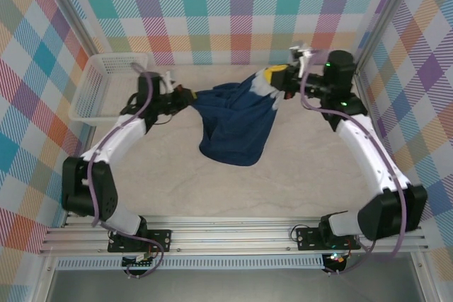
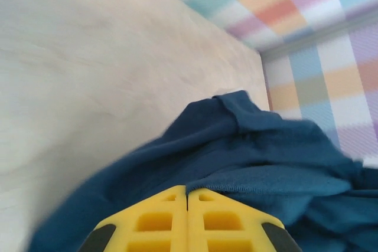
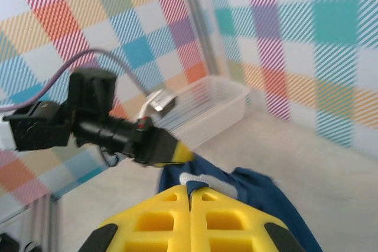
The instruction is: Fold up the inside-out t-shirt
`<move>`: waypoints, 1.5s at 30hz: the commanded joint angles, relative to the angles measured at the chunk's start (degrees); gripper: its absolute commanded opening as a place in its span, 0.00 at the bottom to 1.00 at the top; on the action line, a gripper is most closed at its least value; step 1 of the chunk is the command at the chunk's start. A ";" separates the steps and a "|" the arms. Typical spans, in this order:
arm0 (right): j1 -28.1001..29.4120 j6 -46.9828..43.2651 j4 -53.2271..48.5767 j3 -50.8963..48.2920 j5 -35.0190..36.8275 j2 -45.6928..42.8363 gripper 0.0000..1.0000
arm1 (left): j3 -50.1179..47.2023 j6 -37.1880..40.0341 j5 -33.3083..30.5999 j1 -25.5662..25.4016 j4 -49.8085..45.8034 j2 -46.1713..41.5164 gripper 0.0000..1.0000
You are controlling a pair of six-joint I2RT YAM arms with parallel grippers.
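Left gripper [image 2: 188, 194] and right gripper [image 3: 190, 188] each clamp an edge of the shirt [image 1: 233, 129], which sags between them — no fold yet — flattening and folding remain.

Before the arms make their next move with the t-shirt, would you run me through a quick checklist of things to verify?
1. Grip of left end effector on t-shirt: ok, shut on the fabric.
2. Grip of right end effector on t-shirt: ok, shut on the fabric.
3. Cloth spread flat between them: not ok, it sags in a bunched drape.
4. Lower edge off the table: cannot tell from above.
5. Room between basket and t-shirt: ok, it stands apart at the far left corner.
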 commanded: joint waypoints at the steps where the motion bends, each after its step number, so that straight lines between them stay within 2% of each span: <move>1: 0.24 0.58 2.64 -4.01 1.35 -5.02 0.00 | -6.20 -2.07 -3.04 0.73 0.88 -6.08 0.00; 3: 0.24 0.55 3.31 -8.50 2.64 -6.97 0.00 | -10.91 -1.22 -5.74 0.68 -0.12 -7.23 0.01; 6: 0.26 0.82 4.95 -16.21 5.30 -9.45 0.00 | -18.29 -0.41 -7.16 0.19 2.27 -7.81 0.08; 7: 0.32 1.49 5.72 -18.42 5.33 -9.67 0.00 | -19.83 0.14 -7.47 -0.16 2.29 -7.52 0.14; 10: 0.32 3.48 6.19 -22.99 2.34 -8.62 0.00 | -22.12 3.71 -10.02 -1.64 -1.07 -6.30 0.38; 12: 0.32 3.85 6.35 -25.25 0.46 -8.41 0.00 | -22.65 5.80 -12.74 -3.12 -2.88 -7.76 0.48; 16: 0.32 4.18 6.81 -29.44 -1.83 -10.26 0.00 | -20.93 10.12 -15.57 -10.24 -2.64 -12.46 0.61; 18: 0.41 4.42 6.89 -31.23 -2.41 -11.42 0.00 | -18.52 11.94 -13.60 -15.14 -0.60 -11.76 0.67; 21: 0.41 4.84 6.58 -33.85 -2.54 -13.20 0.00 | -12.27 14.44 -8.52 -21.33 0.92 -5.53 0.68; 24: 0.41 4.85 6.04 -35.22 -1.82 -14.54 0.00 | -4.54 17.55 -4.36 -25.71 -0.18 2.22 0.68; 27: 0.41 4.85 5.27 -35.19 -1.54 -15.56 0.00 | 2.50 21.28 -4.13 -28.94 -3.82 9.13 0.67; 30: 0.37 4.60 4.70 -34.89 -1.23 -15.81 0.00 | 6.15 22.46 -0.63 -29.70 -4.68 13.73 0.66; 34: 0.40 4.56 4.69 -34.72 -1.00 -15.85 0.00 | 7.68 23.25 -0.54 -29.81 -4.13 16.19 0.65; 36: 0.41 4.93 5.04 -34.72 -1.41 -15.41 0.00 | 10.08 23.61 -1.28 -29.77 -4.05 17.90 0.57; 41: 0.40 4.12 2.68 -35.71 0.51 -16.95 0.00 | 16.67 23.30 -2.33 -28.46 -4.64 19.24 0.15; 42: 0.36 3.78 1.77 -35.99 1.40 -17.57 0.00 | 17.42 22.96 -2.02 -27.92 -4.56 18.44 0.10; 45: 0.35 3.57 -2.56 -34.78 7.36 -18.98 0.00 | 19.26 22.88 0.42 -26.45 -7.15 13.87 0.03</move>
